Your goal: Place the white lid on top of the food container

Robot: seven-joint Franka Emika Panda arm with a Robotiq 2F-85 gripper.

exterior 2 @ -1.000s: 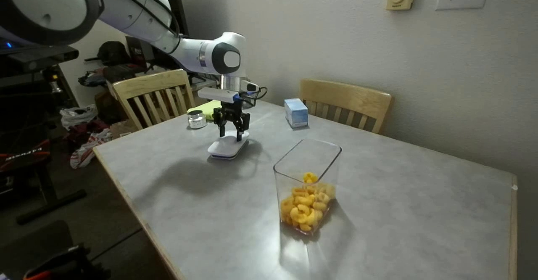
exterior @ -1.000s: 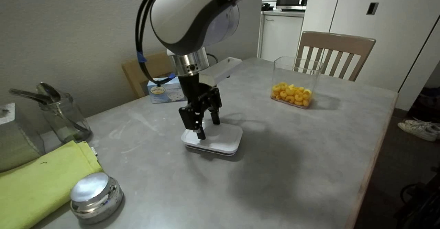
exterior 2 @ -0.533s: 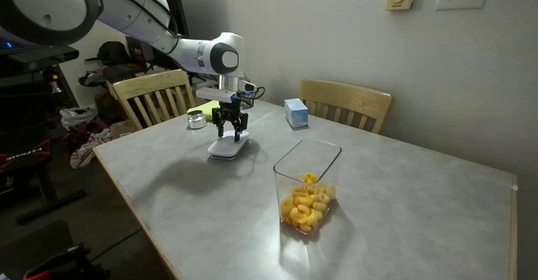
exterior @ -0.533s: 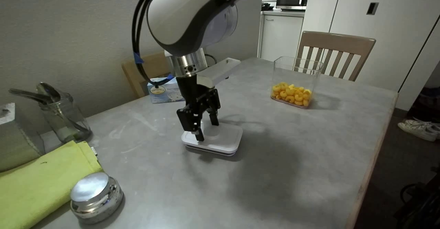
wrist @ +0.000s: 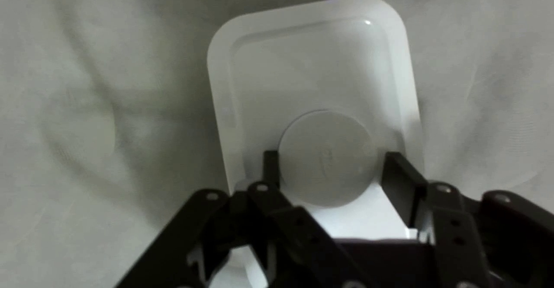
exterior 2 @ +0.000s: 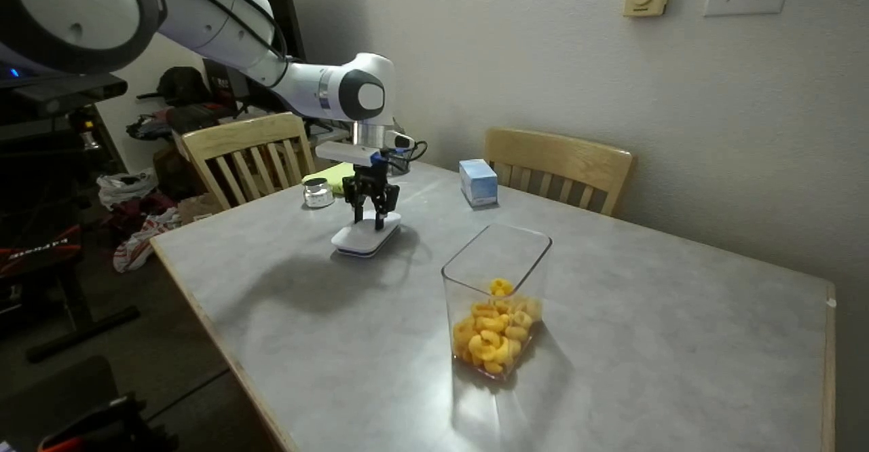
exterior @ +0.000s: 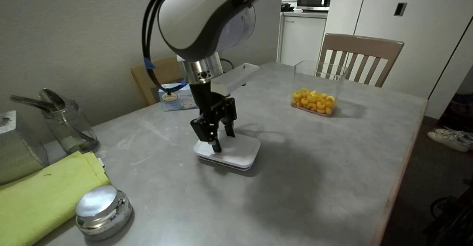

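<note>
Probably lining up a level lift, so holding the claw (wrist: 331,164) partly spread, seemingly gripping nothing yet, astride the raised knob (wrist: 327,149) of the white lid (wrist: 298,74), lying on the desk (exterior: 177,205) well apart from the open-topped food container (exterior: 319,81).

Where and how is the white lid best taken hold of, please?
Probably by the round disc near the middle of the white lid, coming straight down from above. The lid lies low on the table, so elsewhere it likely offers little to pinch; the disc appears raised. The hand points down, its fingers on opposite sides of it.
</note>
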